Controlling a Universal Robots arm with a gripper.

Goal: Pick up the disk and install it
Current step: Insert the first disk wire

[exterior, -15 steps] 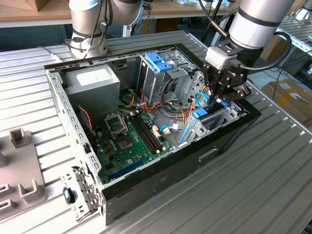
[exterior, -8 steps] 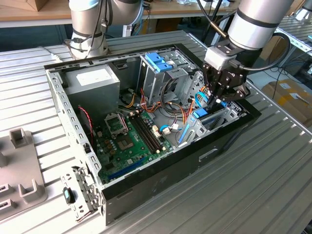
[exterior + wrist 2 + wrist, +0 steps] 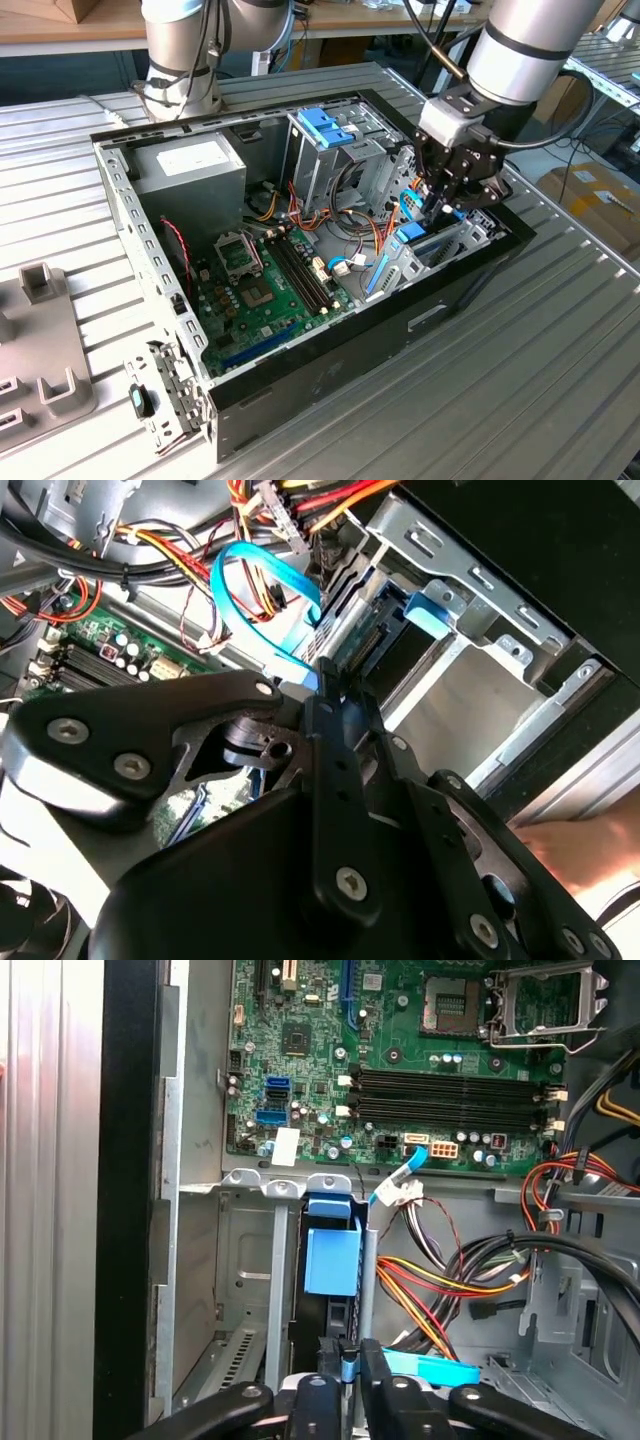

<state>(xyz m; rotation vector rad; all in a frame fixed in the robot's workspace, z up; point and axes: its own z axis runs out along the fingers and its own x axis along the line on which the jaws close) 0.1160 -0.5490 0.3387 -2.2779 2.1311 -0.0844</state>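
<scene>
Open computer case (image 3: 330,380) on a ribbed metal table (image 3: 520,380), workbenches behind. Gripper (image 3: 443,205) down at the drive bay on the exterior view's right, fingers (image 3: 345,1365) pinched together on the blue-framed disk (image 3: 333,1260) standing on edge in its slot. Green motherboard (image 3: 400,1050) plain in the first wrist view; curled blue cable (image 3: 250,590) in the second wrist view.

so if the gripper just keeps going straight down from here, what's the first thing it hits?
Most likely the disk, standing on edge in the drive bay directly beyond the gripper. Depth is unclear, so it may already be touching.
</scene>
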